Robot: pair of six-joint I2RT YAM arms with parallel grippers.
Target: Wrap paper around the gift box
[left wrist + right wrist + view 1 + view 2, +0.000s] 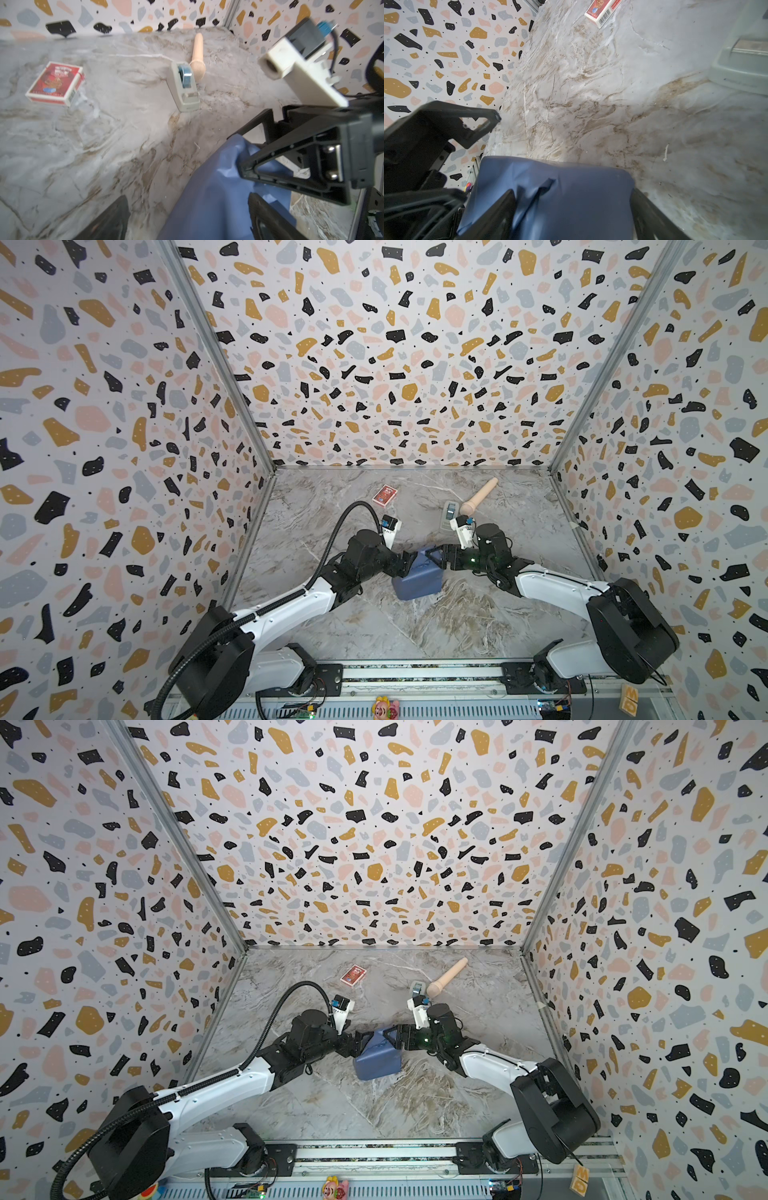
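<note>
Gift box sits on the counter (374,626), hidden under blue paper (417,587), between my left gripper (409,566), jaws wide and empty, and right gripper (434,558), spread astride it, hold unclear; folding looks unfinished, so I'd fold more next.

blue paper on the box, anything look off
Yes. The paper is not smooth: the right wrist view shows a creased flap buckling near the middle of one face, and the left wrist view shows wrinkles too.
</note>
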